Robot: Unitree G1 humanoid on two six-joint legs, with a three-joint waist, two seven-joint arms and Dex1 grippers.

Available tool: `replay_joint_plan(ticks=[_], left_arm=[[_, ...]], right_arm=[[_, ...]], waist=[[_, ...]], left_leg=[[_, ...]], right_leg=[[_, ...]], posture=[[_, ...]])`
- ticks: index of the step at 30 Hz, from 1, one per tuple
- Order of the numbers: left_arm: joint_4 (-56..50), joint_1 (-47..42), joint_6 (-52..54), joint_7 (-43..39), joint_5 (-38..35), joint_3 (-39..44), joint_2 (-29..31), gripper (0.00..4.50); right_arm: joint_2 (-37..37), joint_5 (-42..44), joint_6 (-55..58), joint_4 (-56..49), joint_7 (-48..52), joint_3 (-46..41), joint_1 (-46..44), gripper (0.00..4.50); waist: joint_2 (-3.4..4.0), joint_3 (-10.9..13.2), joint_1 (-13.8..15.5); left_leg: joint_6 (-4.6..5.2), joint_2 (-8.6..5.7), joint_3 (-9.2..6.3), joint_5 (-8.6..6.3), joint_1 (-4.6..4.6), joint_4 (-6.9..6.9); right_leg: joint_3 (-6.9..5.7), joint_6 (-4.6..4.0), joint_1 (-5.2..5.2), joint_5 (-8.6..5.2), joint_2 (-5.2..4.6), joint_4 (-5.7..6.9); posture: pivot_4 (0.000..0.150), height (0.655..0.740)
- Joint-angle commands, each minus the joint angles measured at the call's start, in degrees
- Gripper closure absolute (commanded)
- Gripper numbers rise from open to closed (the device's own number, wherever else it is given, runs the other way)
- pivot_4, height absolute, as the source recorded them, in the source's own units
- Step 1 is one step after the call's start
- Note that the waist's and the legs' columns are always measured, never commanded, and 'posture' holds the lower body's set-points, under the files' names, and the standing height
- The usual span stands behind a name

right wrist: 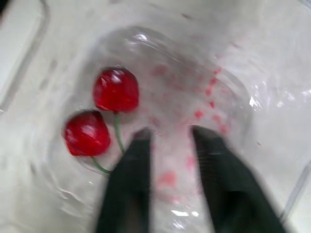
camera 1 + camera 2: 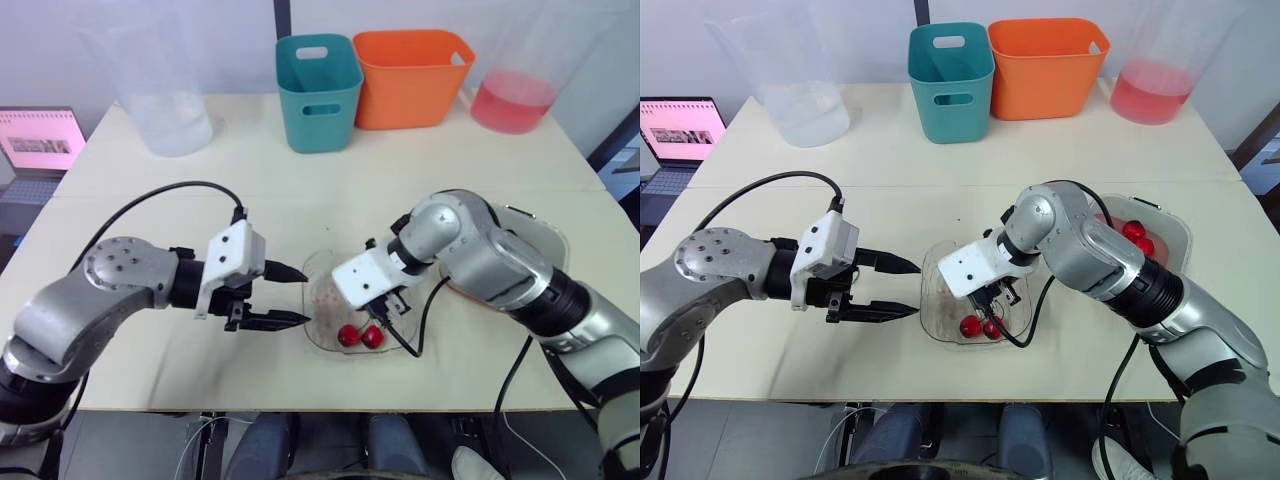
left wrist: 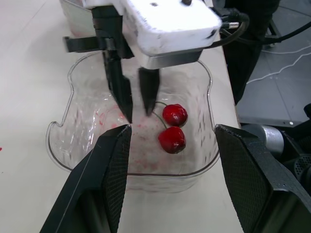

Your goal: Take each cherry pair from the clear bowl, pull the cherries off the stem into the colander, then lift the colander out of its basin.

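Note:
A clear bowl [image 2: 318, 262] stands near the table's front edge and holds one cherry pair [image 2: 360, 336], two red cherries joined by green stems [image 1: 116, 133]. My right gripper [image 1: 172, 133] reaches down inside the bowl, open, with nothing between its fingers; the stems lie just beside one finger [image 3: 122, 92]. Left of the bowl, my left gripper [image 2: 306, 296] hovers open and empty, pointing at the bowl's wall. At the right, partly behind my right arm, the colander [image 2: 1165, 225] sits in its basin with red cherries [image 2: 1137, 235] inside.
Along the back of the table stand a teal bin [image 2: 318, 90], an orange bin [image 2: 410, 75], a clear jug with water [image 2: 170, 110] and a container of pink liquid [image 2: 515, 95]. A laptop [image 2: 40, 140] sits beyond the left edge.

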Motion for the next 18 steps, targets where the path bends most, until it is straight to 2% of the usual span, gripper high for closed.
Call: replay_joint_plan(ticks=[1, 6, 18], left_arm=[[-0.6, -0.2, -0.9, -0.5, 0.0, 0.9, 0.3, 1.61], [-0.4, -0.4, -1.1, -1.2, 0.8, 0.7, 1.1, 1.61], [-2.0, 2.5, -1.4, -6.4, 3.2, 0.4, 7.9, 1.61]], right_arm=[[0.8, 2.1, 2.3, -3.2, 0.6, -2.0, 0.1, 1.05], [0.6, 2.0, 1.4, -3.9, 1.7, 0.6, 1.0, 1.05], [2.5, -2.3, -1.4, -0.3, 0.8, 4.7, 1.6, 1.05]], waist=[[0.0, 0.0, 0.0], [0.0, 0.0, 0.0], [0.0, 0.0, -0.1]], left_leg=[[0.0, 0.0, 0.0, 0.0, 0.0, 0.0], [0.0, 0.01, 0.0, 0.0, 0.0, 0.0], [-0.06, 0.11, 0.02, -0.05, 0.0, 0.02]], right_leg=[[0.01, 0.0, 0.0, 0.0, 0.0, 0.0], [0.01, 0.0, 0.0, 0.0, 0.02, 0.0], [0.06, -0.01, -0.04, 0.0, 0.13, 0.02]], posture=[[0.15, 0.74], [0.15, 0.74], [0.15, 0.74]])
